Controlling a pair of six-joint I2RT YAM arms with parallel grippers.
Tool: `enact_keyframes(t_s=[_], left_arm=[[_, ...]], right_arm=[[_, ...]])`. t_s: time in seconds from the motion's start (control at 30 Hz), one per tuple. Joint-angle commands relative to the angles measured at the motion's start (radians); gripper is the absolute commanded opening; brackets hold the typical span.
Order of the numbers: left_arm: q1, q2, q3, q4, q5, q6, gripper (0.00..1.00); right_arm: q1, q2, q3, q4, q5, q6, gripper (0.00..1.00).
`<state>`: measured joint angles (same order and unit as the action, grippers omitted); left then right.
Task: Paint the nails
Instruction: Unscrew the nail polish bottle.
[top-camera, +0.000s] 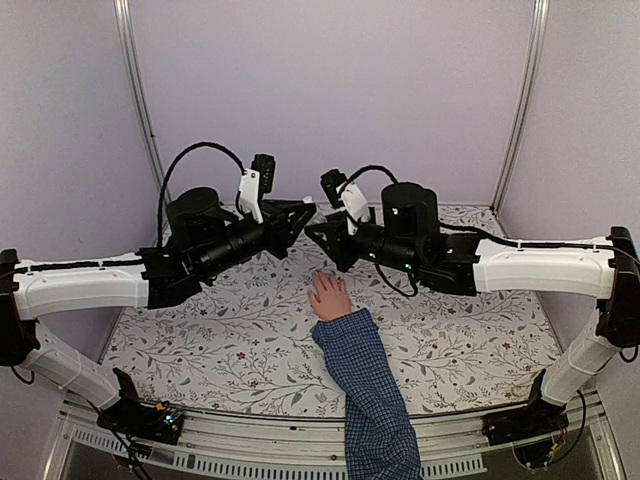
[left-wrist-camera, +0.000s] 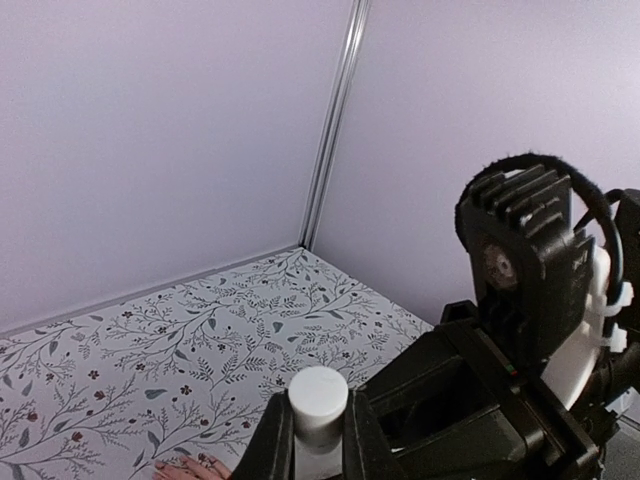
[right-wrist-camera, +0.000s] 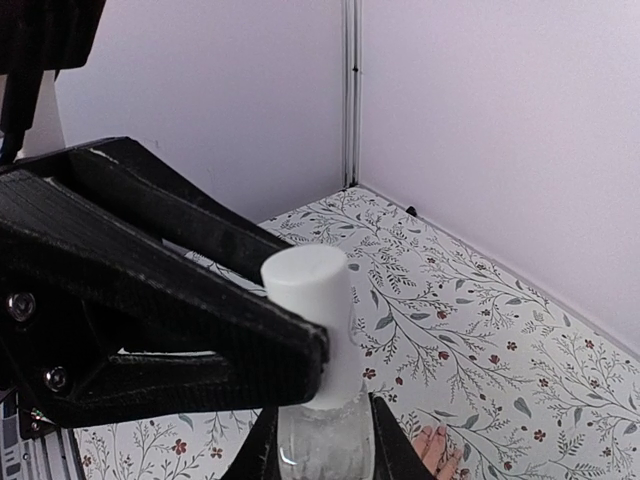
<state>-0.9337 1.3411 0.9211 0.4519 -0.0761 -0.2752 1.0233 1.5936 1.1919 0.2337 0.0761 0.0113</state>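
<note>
Closest to the right wrist lens, a small clear glass bottle (right-wrist-camera: 318, 447) stands upright at the bottom centre of the frame. The right end effector (right-wrist-camera: 318, 445) grasps it, with one matte black finger on each side of the glass. What is inside the bottle cannot be told. It is topped by a smooth white cylindrical cap (right-wrist-camera: 308, 300). The left end effector (left-wrist-camera: 318, 432) reaches in from the left of that frame and is clenched on the cap. Its fingers are broad, wedge-shaped and finely ridged.

In the overhead view the two tips meet at the centre of the frame, above the worktop (top-camera: 200, 330). The worktop is covered with a pale sheet printed with grey leafy sprigs and small dark red flowers. Plain lilac walls (top-camera: 330, 90) stand behind it.

Just below the tips, a small pale flesh-coloured hand (top-camera: 329, 297) lies flat on the worktop with its palm down. It ends a blue checked fabric sleeve (top-camera: 365, 390) that runs to the bottom edge. The nails (top-camera: 322, 278) are at the fingertips, pointing toward the bottle. They are too tiny to show any colour.
</note>
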Motion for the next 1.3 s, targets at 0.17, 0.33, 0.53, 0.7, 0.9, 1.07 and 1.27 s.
enact_keyframes(t_s=[0.17, 0.33, 0.53, 0.7, 0.9, 1.07, 1.27], left_arm=[[-0.016, -0.001, 0.025, -0.032, -0.035, -0.016, 0.00], [-0.012, -0.016, 0.025, -0.042, -0.016, -0.007, 0.00], [-0.004, -0.018, 0.035, -0.062, 0.029, 0.000, 0.16], [0.003, -0.045, 0.029, -0.064, 0.068, 0.009, 0.38], [0.015, -0.099, 0.016, -0.073, 0.171, 0.045, 0.56], [0.053, -0.182, -0.013, -0.097, 0.339, 0.115, 0.63], [0.091, -0.254, -0.023, -0.146, 0.584, 0.204, 0.64]], right_arm=[[0.009, 0.005, 0.028, 0.058, 0.052, 0.000, 0.00], [0.009, -0.011, 0.003, 0.073, 0.026, -0.037, 0.00], [0.009, -0.036, -0.029, 0.098, -0.018, -0.055, 0.00], [0.009, -0.055, -0.051, 0.107, -0.032, -0.066, 0.00], [0.008, -0.077, -0.085, 0.116, -0.082, -0.068, 0.00], [-0.009, -0.114, -0.121, 0.114, -0.291, -0.076, 0.00], [-0.026, -0.153, -0.138, 0.099, -0.593, -0.073, 0.00]])
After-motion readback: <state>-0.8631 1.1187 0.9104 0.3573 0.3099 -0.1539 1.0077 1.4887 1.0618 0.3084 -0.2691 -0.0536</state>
